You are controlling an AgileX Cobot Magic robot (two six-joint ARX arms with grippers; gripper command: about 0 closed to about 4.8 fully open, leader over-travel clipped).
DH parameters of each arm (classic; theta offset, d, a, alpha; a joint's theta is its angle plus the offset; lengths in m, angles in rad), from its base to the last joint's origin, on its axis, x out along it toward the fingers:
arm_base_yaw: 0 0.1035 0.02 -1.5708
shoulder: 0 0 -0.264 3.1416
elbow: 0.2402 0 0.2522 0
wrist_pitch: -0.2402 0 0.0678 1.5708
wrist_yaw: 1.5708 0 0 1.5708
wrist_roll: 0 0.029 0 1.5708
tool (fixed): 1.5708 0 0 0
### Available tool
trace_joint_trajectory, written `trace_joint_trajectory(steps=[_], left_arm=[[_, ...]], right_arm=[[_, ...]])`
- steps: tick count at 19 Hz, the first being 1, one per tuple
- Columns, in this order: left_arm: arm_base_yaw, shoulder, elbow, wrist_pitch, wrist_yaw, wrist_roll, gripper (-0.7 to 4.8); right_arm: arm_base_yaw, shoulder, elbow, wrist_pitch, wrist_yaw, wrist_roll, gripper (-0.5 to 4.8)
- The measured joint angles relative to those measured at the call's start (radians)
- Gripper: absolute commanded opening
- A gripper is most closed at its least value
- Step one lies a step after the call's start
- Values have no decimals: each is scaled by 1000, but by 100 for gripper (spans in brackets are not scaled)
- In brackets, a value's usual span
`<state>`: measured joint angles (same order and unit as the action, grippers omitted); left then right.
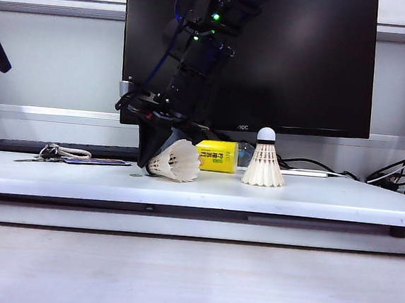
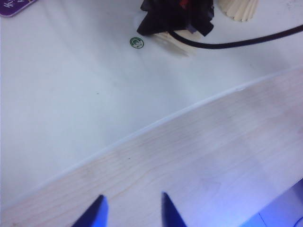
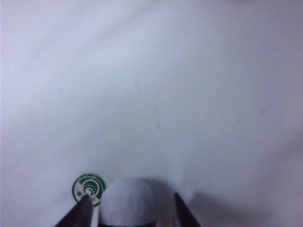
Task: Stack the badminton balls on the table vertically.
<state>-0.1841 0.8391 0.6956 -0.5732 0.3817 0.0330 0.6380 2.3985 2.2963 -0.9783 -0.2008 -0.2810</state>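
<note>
R jaws astride tipped shuttlecock (image 3: 127,201).

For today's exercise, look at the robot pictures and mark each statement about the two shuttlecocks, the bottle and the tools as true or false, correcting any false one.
1. One shuttlecock stands upright on the table, cork tip up. True.
2. The other shuttlecock is already stacked on the first. False: it lies on its side on the table, apart from the upright one.
3. The right tool has its fingers on either side of the lying shuttlecock's cork tip. True.
4. The left tool grips the yellow-labelled bottle. False: it is open and empty, over the wood-grain surface.
5. The bottle lies behind and between the shuttlecocks. True.
</note>
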Motion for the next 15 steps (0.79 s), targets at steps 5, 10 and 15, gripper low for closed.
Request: trace_joint_trajectory(steps=[5,10,15], left_arm=[[0,0,0,0,0,0,157],[0,1,0,-2,0,1,157],[0,1,0,-5,0,4,157]], right_arm=[[0,6,0,0,0,-1,198],[0,19,1,2,0,-1,151],[1,20,3,8,19,-1,135]])
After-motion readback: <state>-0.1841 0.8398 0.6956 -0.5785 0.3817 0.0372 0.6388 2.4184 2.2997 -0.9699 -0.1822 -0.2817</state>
